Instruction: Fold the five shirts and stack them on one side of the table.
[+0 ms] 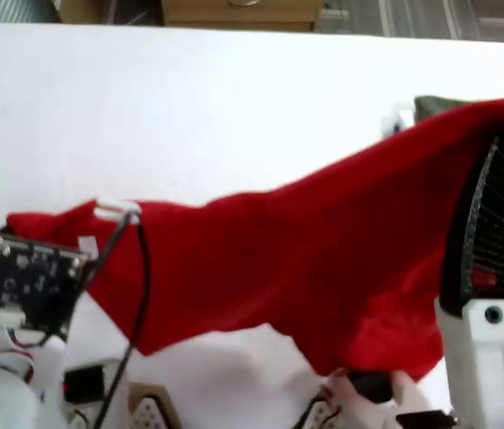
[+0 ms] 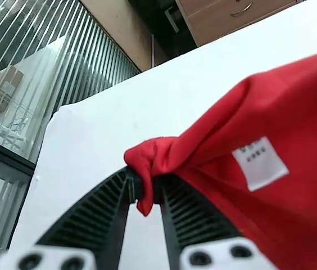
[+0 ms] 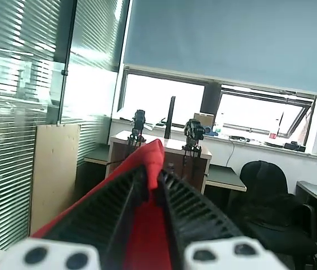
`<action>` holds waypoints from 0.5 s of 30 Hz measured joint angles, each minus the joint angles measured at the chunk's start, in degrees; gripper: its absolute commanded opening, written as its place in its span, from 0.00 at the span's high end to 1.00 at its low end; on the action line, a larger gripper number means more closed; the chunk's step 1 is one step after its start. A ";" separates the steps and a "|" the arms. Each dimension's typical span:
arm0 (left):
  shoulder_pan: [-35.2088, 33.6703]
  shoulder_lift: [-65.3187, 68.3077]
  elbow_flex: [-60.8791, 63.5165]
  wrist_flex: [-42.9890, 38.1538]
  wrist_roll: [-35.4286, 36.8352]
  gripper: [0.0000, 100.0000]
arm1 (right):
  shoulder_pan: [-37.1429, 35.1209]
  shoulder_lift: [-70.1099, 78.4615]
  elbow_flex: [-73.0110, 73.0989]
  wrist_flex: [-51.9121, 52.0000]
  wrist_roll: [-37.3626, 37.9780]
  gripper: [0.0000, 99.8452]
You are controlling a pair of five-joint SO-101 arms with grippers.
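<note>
A red shirt [image 1: 306, 250] hangs stretched between both arms above the white table [image 1: 189, 116]. My left gripper [image 2: 145, 188] is shut on a bunched corner of the red shirt [image 2: 271, 135], whose white label faces the camera. My right gripper [image 3: 152, 174] is raised high and shut on another edge of the red shirt [image 3: 147, 230], pointing up at the room. In the high view the right arm's black fingers [image 1: 489, 214] stand at the right with cloth draped over them, and the left arm's wrist [image 1: 29, 286] sits at the lower left.
A dark green garment [image 1: 435, 105] lies on the table behind the red shirt at the far right. A wooden cabinet [image 1: 243, 12] stands beyond the table's far edge. The far and left parts of the table are bare.
</note>
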 measured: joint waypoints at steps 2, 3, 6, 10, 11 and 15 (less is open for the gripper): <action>0.00 -1.14 0.79 0.00 0.00 0.97 | 0.00 0.00 0.00 0.00 0.00 0.98; 0.00 -1.14 1.23 0.00 0.00 0.97 | 0.00 0.00 0.00 0.00 0.00 0.98; 0.00 0.00 4.48 -0.35 0.00 0.97 | 0.00 0.44 3.52 0.00 0.00 0.98; 0.09 5.89 6.24 -3.69 0.00 0.97 | 0.00 4.48 10.20 -1.67 0.00 0.98; 0.09 7.38 6.42 -4.92 0.00 0.97 | 0.00 5.89 11.78 -2.46 0.00 0.98; 0.09 15.21 7.03 -10.29 0.00 0.97 | 0.00 11.25 18.46 -6.51 0.00 0.98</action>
